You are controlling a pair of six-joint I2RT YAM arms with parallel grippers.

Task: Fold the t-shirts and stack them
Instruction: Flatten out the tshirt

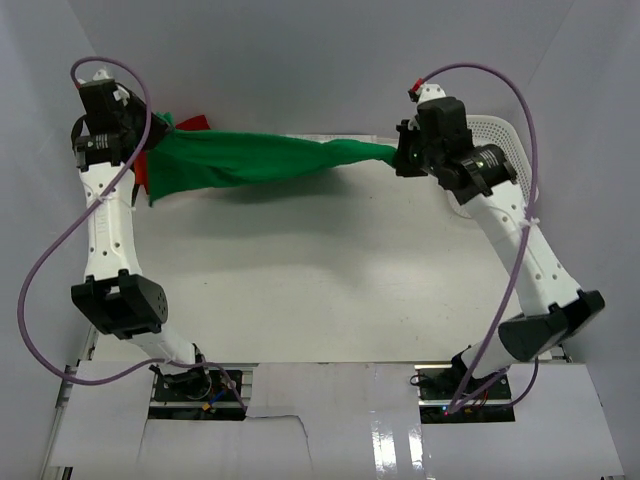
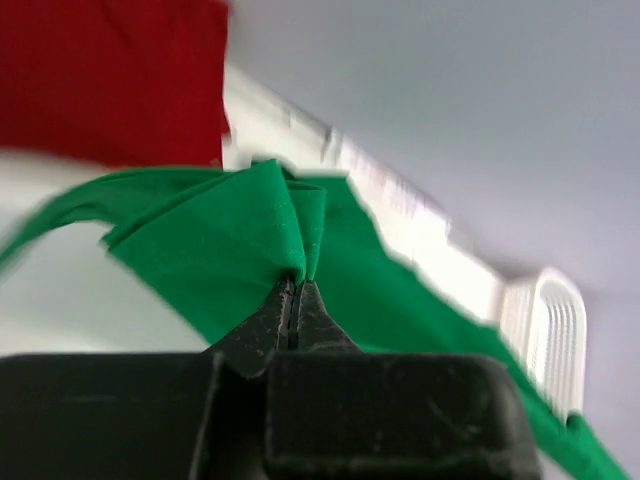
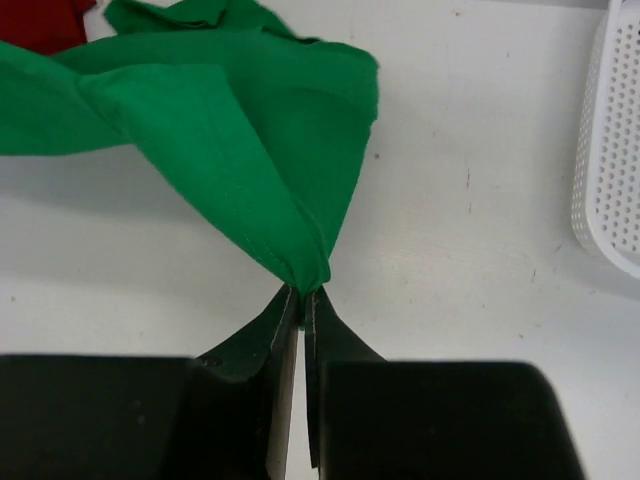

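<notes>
One end of the green t-shirt is pinched by the left claw, closed tight, near a red t-shirt. It is stretched above the counter to the right claw, closed on the other end.

top view looks down from above and behind the arms over the whole table. wrist views peer past the left gripper and the right gripper, close on the green shirt, shared by all three, as is the basket.
</notes>
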